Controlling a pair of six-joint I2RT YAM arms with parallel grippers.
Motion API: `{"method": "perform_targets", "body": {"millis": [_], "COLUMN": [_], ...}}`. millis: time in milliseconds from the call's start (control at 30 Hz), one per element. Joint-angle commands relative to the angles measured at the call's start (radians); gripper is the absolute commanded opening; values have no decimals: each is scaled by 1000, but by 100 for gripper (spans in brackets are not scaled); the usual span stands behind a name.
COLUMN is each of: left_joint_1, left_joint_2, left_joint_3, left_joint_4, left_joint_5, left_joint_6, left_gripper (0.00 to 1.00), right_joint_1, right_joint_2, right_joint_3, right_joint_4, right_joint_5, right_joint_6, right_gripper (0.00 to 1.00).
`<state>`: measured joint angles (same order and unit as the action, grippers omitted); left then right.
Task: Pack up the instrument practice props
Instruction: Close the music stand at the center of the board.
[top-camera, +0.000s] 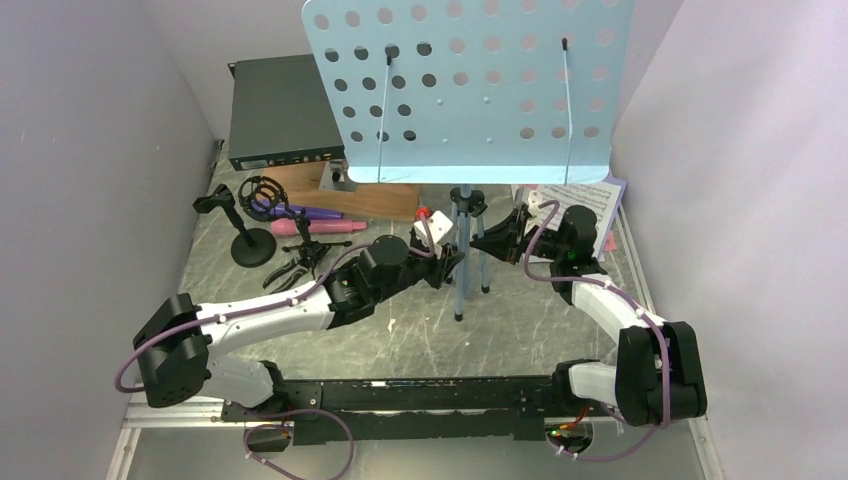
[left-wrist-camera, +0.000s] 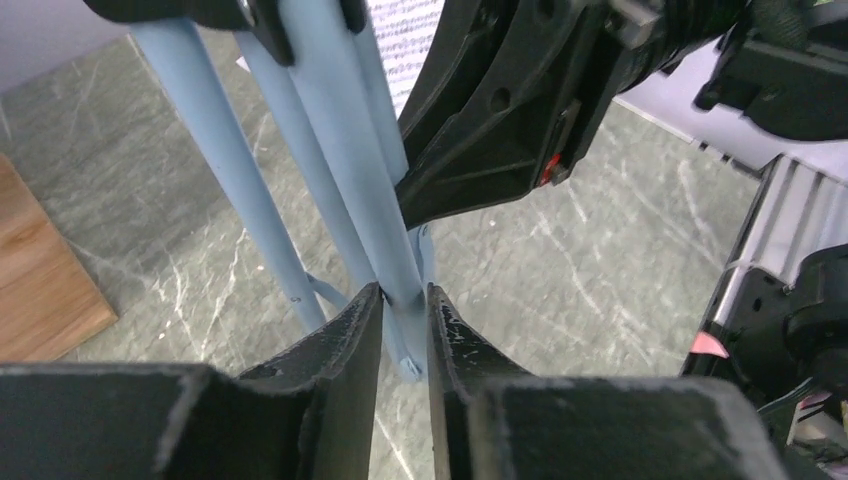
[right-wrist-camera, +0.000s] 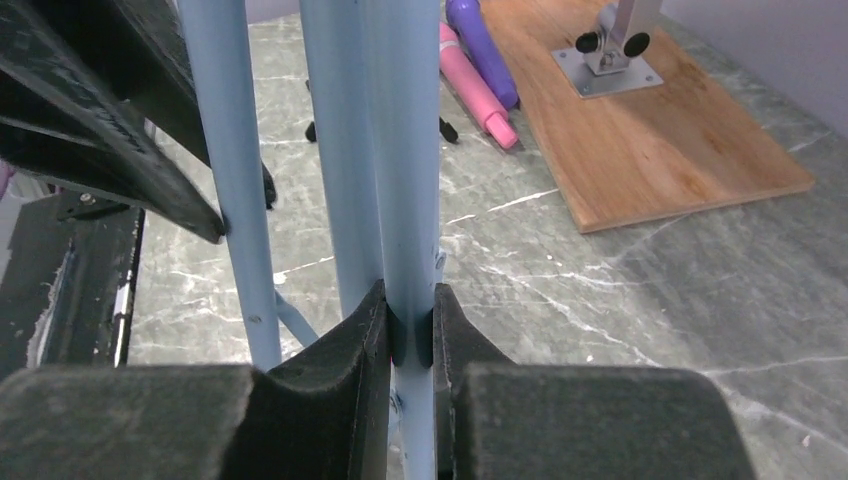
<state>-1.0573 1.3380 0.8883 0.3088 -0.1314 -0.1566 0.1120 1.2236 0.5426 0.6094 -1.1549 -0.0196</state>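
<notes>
At mid-frame from above, the light-blue perforated metal music tripod (top-camera: 462, 262) stands on the table (top-camera: 560, 320), legs near-vertical. The left hand (left-wrist-camera: 404, 305) and right hand (right-wrist-camera: 410, 310) each clamp a leg from opposite sides, equally near.

Music tripod (top-camera: 461, 262) legs fill the gap between left pincer (top-camera: 452, 262) and right pincer (top-camera: 482, 243); table (top-camera: 420, 345) nearside passable.

Dark green rack box (top-camera: 285, 110) behind wooden board (top-camera: 385, 200)
</notes>
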Motion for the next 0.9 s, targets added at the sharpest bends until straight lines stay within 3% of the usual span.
{"method": "perform_targets", "body": {"millis": [0,300,500,867], "left_joint_1": [-6,-4,-5,-7], "left_joint_2": [-85,-202,-245,-40], "left_joint_3": [2,-84,-123,-8], "left_joint_4": [158,153,268,564], "left_joint_5": [49,23,-4,-93], "left_joint_6": [37,40,75,184], "left_gripper": [31,58,74,89], "right_joint_1": [-11,-17,-20,-18], "right_joint_2": [-14,12,17,8], "right_joint_3": [33,42,46,52], "right_joint_4": [150,37,18,13], "right_joint_5": [17,15,16,14], "right_joint_6": [35,-81,-93,-69], "right_gripper": [0,0,0,0]}}
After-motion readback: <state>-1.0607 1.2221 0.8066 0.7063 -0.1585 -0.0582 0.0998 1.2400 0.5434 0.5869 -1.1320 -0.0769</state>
